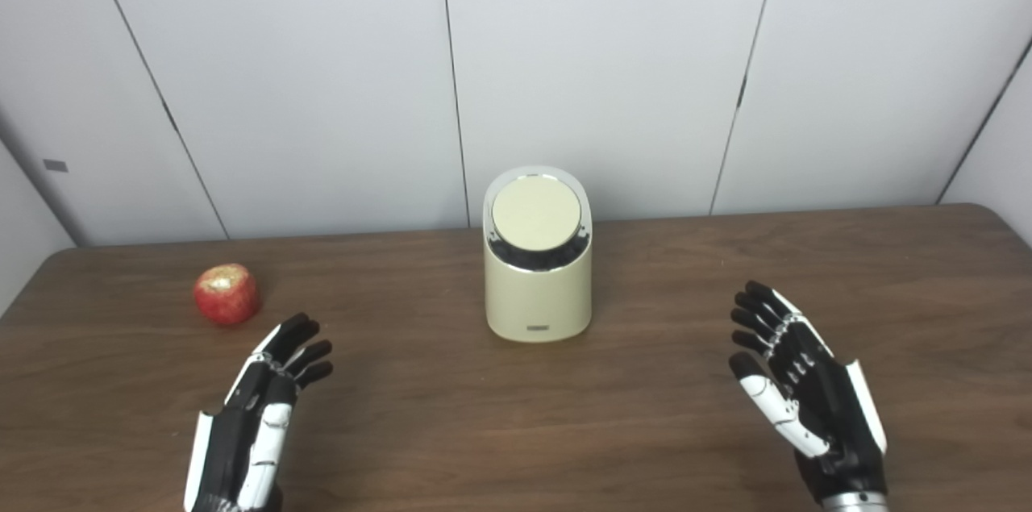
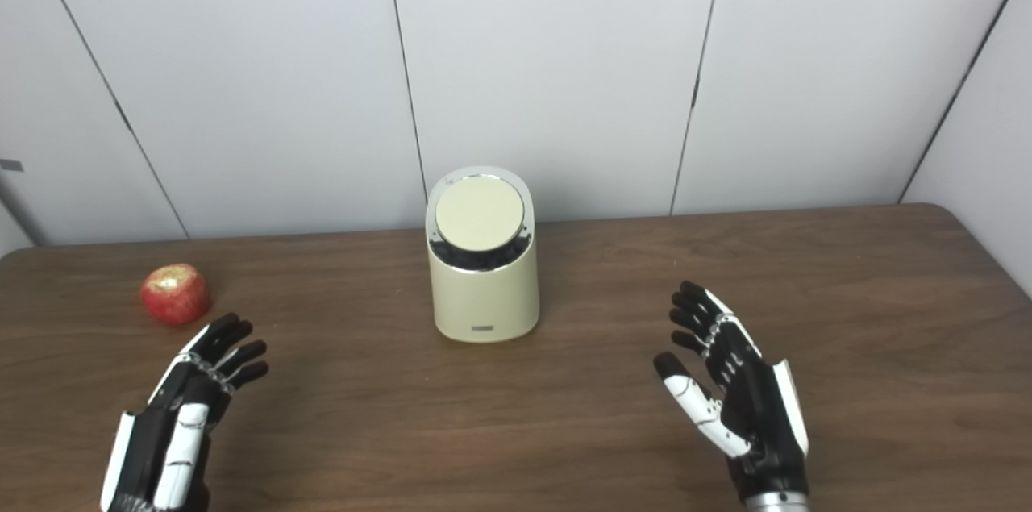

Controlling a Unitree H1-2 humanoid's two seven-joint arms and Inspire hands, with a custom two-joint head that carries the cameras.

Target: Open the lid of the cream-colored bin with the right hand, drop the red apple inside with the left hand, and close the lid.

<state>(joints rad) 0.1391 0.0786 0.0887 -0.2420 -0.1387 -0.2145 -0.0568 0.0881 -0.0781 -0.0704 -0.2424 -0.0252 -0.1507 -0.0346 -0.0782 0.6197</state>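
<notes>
A cream-colored bin [image 1: 538,294] stands at the middle of the brown table, its round lid [image 1: 536,214] down and tilted toward me. A red apple [image 1: 226,293] sits on the table at the left, apart from the bin. My left hand [image 1: 266,407] is open and empty, a little to the front right of the apple, not touching it. My right hand [image 1: 798,383] is open and empty at the front right, well to the right of the bin. The same scene shows in the right eye view: bin [image 2: 483,286], apple [image 2: 175,293].
The brown wooden table [image 1: 516,431] runs across the view, with its far edge against a white panelled wall [image 1: 597,52]. Its right corner [image 1: 984,214] is rounded.
</notes>
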